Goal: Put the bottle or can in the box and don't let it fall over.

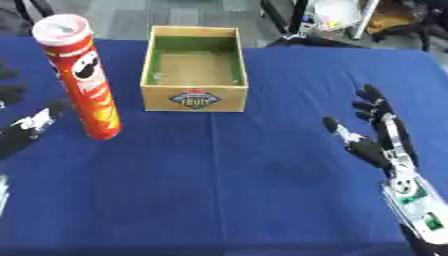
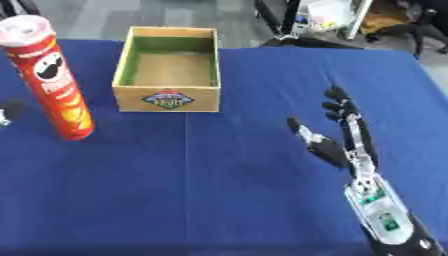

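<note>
Blue worktop (image 1: 262, 200) carries all. Wooden box (image 1: 194, 70) far centre, empty. Red chip can (image 1: 80, 75) upright, just left of box, apart. Right robot hand (image 2: 341, 135) released, fingers straight, front right. Left robot hand (image 1: 26, 127) at left edge near can, not touching; fingers unclear.

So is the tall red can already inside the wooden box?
No, the red can stands upright on the blue table, to the left of the wooden box, which holds nothing.
</note>
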You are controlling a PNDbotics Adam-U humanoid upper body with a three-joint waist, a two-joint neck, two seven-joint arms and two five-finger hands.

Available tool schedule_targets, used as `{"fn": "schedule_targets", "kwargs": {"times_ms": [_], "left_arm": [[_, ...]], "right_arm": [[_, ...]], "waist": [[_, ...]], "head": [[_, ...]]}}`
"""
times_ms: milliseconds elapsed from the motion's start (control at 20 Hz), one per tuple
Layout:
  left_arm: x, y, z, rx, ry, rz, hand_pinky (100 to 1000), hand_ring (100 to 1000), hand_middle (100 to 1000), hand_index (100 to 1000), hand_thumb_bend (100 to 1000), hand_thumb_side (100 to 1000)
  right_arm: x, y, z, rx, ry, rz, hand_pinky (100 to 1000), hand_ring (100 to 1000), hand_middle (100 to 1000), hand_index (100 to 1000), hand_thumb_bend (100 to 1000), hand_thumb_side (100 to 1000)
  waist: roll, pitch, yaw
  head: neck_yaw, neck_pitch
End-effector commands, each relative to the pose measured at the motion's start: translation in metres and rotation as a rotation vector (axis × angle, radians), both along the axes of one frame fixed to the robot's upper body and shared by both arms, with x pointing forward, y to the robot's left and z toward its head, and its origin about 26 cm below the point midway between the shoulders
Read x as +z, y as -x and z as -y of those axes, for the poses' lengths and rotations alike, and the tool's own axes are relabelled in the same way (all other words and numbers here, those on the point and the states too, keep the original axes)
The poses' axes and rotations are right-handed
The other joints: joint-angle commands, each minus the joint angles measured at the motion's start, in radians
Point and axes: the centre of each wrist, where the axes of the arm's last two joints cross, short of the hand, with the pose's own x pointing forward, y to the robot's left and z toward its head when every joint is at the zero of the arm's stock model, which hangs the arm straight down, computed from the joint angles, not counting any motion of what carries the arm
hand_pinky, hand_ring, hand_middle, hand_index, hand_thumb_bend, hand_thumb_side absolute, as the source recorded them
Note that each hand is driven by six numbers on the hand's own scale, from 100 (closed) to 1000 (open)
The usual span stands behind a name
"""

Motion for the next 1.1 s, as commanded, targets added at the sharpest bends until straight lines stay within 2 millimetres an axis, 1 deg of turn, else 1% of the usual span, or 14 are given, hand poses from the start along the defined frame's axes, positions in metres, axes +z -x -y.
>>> {"fn": "schedule_targets", "kwargs": {"times_ms": [50,450,650,750,800,1100], "left_arm": [[0.007,-0.009,0.004,-0.021,0.020,0.029,743,711,760,912,886,430],[0.011,-0.024,0.015,-0.066,0.050,0.039,748,725,764,912,875,447],[0.011,-0.031,0.017,-0.061,0.034,0.024,766,756,783,915,872,451],[0.011,-0.033,0.017,-0.058,0.020,0.015,769,758,787,917,874,450],[0.011,-0.035,0.017,-0.054,0.011,0.011,769,757,787,917,875,449],[0.009,-0.042,0.019,-0.059,-0.013,-0.011,761,750,785,917,884,455]], "right_arm": [[0.006,-0.002,0.002,0.008,0.005,0.015,846,858,889,1000,625,476],[0.004,-0.002,0.000,0.018,-0.004,0.009,846,858,889,1000,623,478],[0.003,-0.002,0.000,0.023,-0.007,0.005,847,858,889,1000,627,472],[0.003,-0.002,-0.001,0.026,-0.010,0.004,847,858,889,1000,620,478],[0.002,-0.002,-0.001,0.027,-0.012,0.003,847,858,889,1000,598,484],[0.002,-0.002,-0.002,0.033,-0.016,0.000,847,857,889,1000,582,490]], "waist": [[0.003,-0.011,-0.004],[0.000,-0.012,-0.011],[-0.001,-0.012,-0.016],[-0.001,-0.012,-0.017],[-0.001,-0.012,-0.018],[-0.002,-0.012,-0.020]], "head": [[0.005,-0.002],[0.013,-0.001],[0.015,0.000],[0.016,0.000],[0.016,0.001],[0.018,0.004]]}}
